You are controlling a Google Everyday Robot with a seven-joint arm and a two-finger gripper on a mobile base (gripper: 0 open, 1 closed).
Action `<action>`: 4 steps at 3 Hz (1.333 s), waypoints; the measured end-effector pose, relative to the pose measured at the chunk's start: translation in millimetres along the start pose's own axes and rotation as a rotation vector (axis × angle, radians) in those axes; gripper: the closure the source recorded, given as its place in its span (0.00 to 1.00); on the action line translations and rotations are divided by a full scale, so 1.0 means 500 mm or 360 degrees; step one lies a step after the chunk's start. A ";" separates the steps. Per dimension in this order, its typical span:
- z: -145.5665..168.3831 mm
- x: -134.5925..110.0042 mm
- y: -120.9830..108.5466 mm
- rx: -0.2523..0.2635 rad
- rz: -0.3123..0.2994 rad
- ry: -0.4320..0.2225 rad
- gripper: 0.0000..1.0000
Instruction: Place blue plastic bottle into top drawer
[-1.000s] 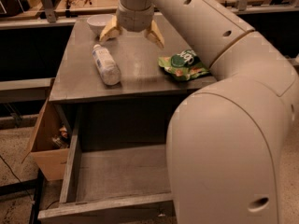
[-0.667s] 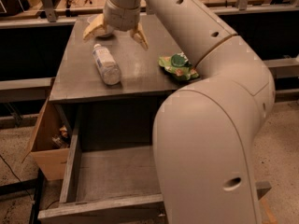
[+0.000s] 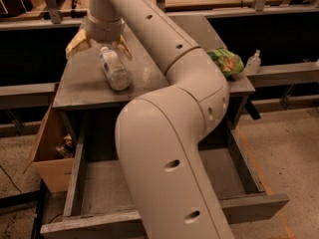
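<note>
Nearest, the top drawer (image 3: pixel 75 183) stands pulled out below the table's front edge, ready, I judge, to take the bottle. On the table (image 3: pixel 82 91) the blue plastic bottle (image 3: pixel 114 69) lies on its side toward the back left corner, cap end farthest. Over that end hangs the gripper (image 3: pixel 99 50), spread wide and gripping nothing, likely lining up a grasp.
</note>
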State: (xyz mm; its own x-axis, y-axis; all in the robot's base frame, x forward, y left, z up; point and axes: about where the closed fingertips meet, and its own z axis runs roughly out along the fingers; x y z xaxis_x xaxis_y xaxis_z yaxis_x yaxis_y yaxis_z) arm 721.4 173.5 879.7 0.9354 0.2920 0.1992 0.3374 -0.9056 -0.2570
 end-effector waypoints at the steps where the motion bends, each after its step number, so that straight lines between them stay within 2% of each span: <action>1: 0.064 0.038 0.019 -0.0099 -0.0014 -0.0002 0.00; 2: 0.085 0.060 0.031 -0.0154 -0.0023 0.0016 0.18; 3: 0.061 0.077 0.039 -0.0249 -0.0046 0.0068 0.49; 4: 0.017 0.078 0.039 -0.0319 -0.0077 0.0106 0.72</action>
State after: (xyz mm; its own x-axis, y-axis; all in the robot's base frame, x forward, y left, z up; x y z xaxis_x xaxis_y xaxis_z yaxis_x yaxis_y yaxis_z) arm 765.4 169.6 874.5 0.9073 0.3219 0.2706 0.3480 -0.9360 -0.0534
